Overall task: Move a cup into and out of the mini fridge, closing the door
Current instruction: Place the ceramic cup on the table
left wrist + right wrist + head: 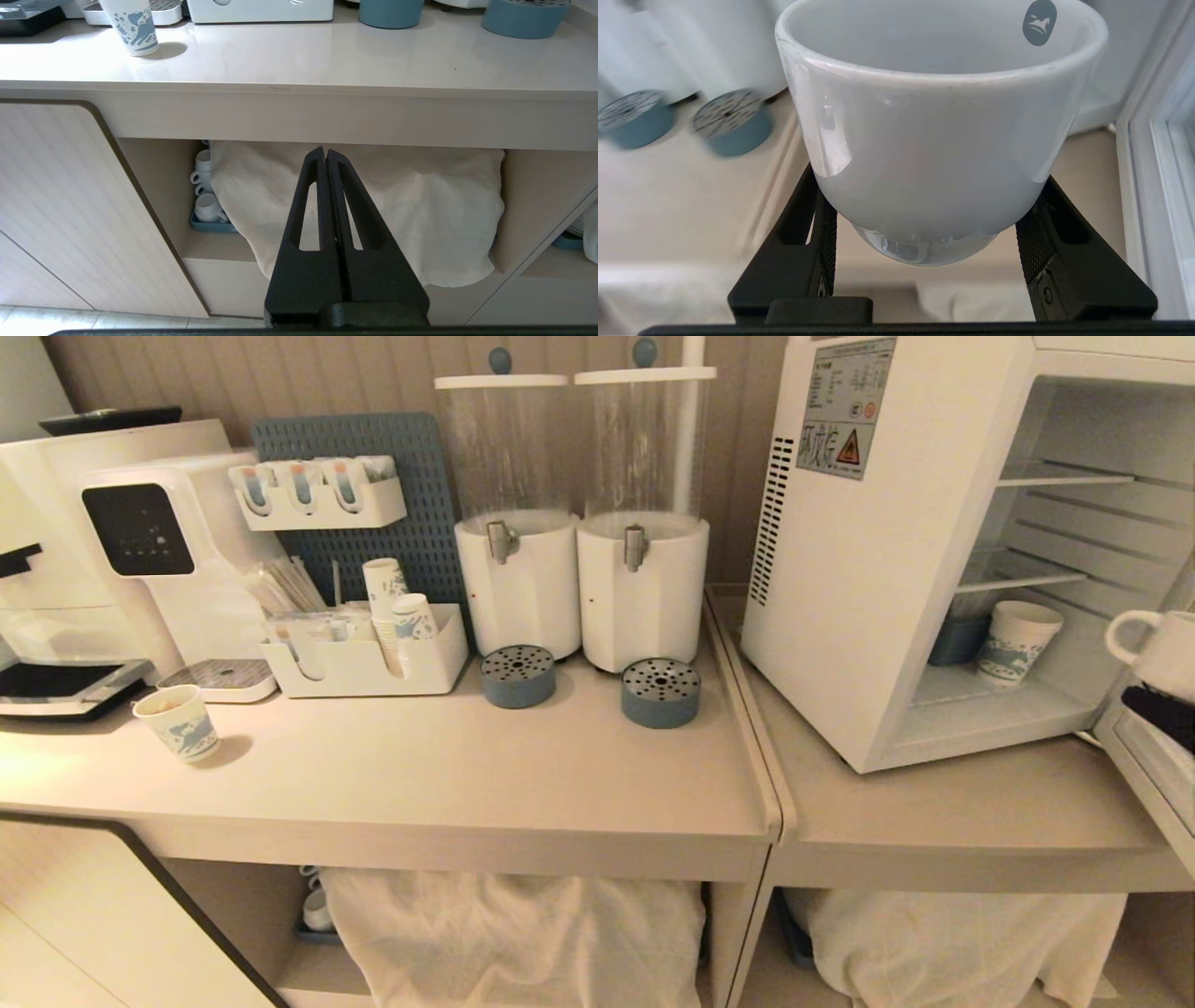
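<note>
The white mini fridge (840, 616) stands on the right counter with its inside showing. Its glass door (1153, 775) is swung open toward me at the far right. The squat white cup (1158, 649), with a loop handle and a small blue mark inside its rim, hangs in the air just outside the fridge opening. My right gripper (929, 219) is shut on the cup (934, 140), one black finger (822, 233) on each side of its lower body. Below the left counter's edge, my left gripper (325, 156) is parked and shut on nothing.
A patterned paper cup (1018, 639) and a blue container (957, 639) sit on the fridge's bottom shelf. Two drink dispensers (518, 579) with blue drip trays (660, 693) stand left of the fridge. Further left are a cup organizer (364, 653), another paper cup (179, 721) and a coffee machine (140, 551).
</note>
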Available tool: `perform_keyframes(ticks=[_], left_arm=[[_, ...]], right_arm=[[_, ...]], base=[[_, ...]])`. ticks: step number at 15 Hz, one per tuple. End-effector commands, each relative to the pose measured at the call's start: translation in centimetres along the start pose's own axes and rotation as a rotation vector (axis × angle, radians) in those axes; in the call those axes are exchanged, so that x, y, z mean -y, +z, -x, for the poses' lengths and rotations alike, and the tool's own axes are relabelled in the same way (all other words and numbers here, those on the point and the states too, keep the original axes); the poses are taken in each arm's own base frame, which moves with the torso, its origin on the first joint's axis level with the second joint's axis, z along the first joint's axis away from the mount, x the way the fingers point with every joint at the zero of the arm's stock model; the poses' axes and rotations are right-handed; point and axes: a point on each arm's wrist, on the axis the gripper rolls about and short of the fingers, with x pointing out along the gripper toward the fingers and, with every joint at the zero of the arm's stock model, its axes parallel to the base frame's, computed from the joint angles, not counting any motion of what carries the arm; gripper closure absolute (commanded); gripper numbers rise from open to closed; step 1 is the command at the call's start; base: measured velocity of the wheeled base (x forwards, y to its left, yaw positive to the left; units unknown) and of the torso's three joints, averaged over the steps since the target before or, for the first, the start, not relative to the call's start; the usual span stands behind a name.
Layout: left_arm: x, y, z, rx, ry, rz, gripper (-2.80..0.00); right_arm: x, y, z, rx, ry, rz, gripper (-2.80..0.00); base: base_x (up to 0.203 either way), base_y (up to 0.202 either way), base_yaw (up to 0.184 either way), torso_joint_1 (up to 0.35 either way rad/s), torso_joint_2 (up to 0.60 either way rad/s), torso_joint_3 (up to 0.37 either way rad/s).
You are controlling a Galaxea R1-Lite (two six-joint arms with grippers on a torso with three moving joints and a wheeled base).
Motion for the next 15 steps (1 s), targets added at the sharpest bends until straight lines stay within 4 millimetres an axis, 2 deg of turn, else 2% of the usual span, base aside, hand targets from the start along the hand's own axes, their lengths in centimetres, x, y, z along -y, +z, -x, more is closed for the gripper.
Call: perform_keyframes(ticks=[1,5,8,15], left_arm=[[0.0,0.0,0.0,-0.002,0.001,-0.001,0.00],[0.0,0.0,0.0,0.000,-0.002,-0.007,0.00],[0.0,0.0,0.0,0.000,-0.002,-0.007,0.00],[0.0,0.0,0.0,0.000,-0.002,-0.007,0.00]], right_arm=[[-1.1,0.9,4.1,0.084,0.013,0.021,0.00],[-2.4,0.5,9.0,0.108,0.043,0.031,0.00],[-3.1,-0.4,11.4,0.089,0.102,0.034,0.00],[-3.5,-0.8,12.6,0.103,0.152,0.045,0.00]], base=[[0.000,0.000,0.000,0.000,0.00,0.000],[0.000,0.000,0.000,0.000,0.00,0.000],[0.000,0.000,0.000,0.000,0.00,0.000],[0.000,0.000,0.000,0.000,0.00,0.000]])
